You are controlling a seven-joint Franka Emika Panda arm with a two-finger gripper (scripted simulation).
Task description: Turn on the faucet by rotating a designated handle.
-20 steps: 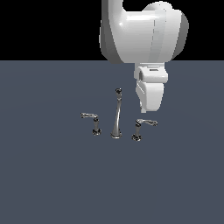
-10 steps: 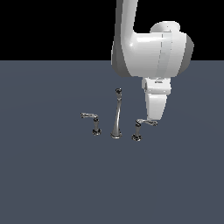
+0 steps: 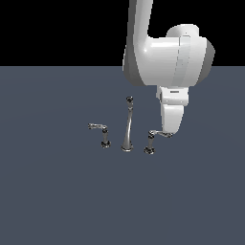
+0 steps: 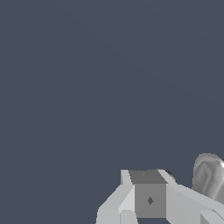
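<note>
the handle (image 3: 151, 142) stands as a short chrome post on a dark base ring, on the exterior view's right of the set, with its thin lever arm (image 3: 161, 134) reaching out toward the exterior view's right; the far end of that lever runs under the lower tip of the gripper (image 3: 170, 131), so the two look to be touching or just beside each other, though which one cannot be told from this angle. just beside the handle, toward the exterior view's left, rises the tall tapered spout (image 3: 128, 125) of the faucet, slim and upright with a dark tip, and beyond it stands the twin handle (image 3: 104, 136) with its lever pointing toward the exterior view's left. all three pieces sit on a flat dark grey-blue floor (image 3: 57, 191). the white panda arm (image 3: 167, 57) comes down from above on the exterior view's right, its bulky wrist hanging over the handle's lever. in the wrist view the gripper (image 4: 148, 197) shows as pale grey blocks against the bare floor, with a blurred shiny chrome shape (image 4: 209, 175) next to it that is probably part of the faucet; whether the fingers are spread or closed cannot be told from either view
</note>
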